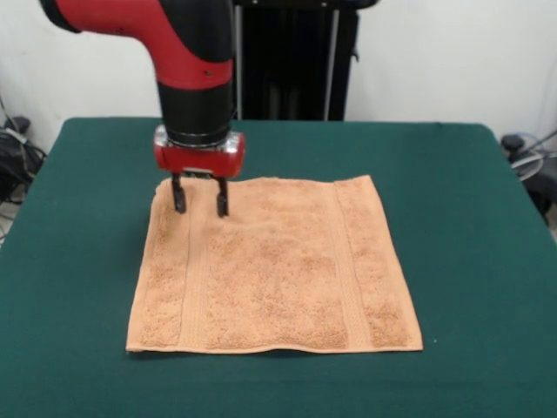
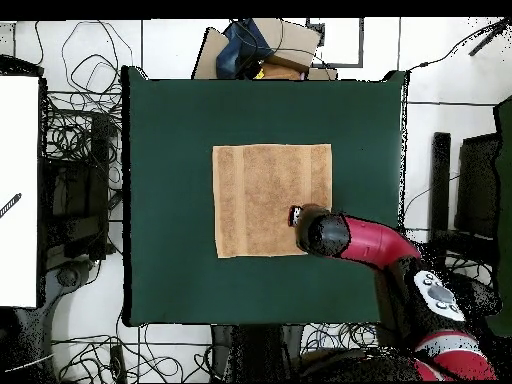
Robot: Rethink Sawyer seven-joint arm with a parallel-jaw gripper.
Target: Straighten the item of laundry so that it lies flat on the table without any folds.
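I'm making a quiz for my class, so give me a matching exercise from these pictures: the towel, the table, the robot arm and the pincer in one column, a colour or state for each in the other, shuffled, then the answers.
Column one:
1. towel
2. table
3. robot arm
4. pincer

Column two:
A. dark green, bare around the cloth
B. open, fingers down over a far corner of the cloth
C. orange-tan, spread out nearly flat
D. red and black, coming down from above

Pairs: 1-C, 2-A, 3-D, 4-B
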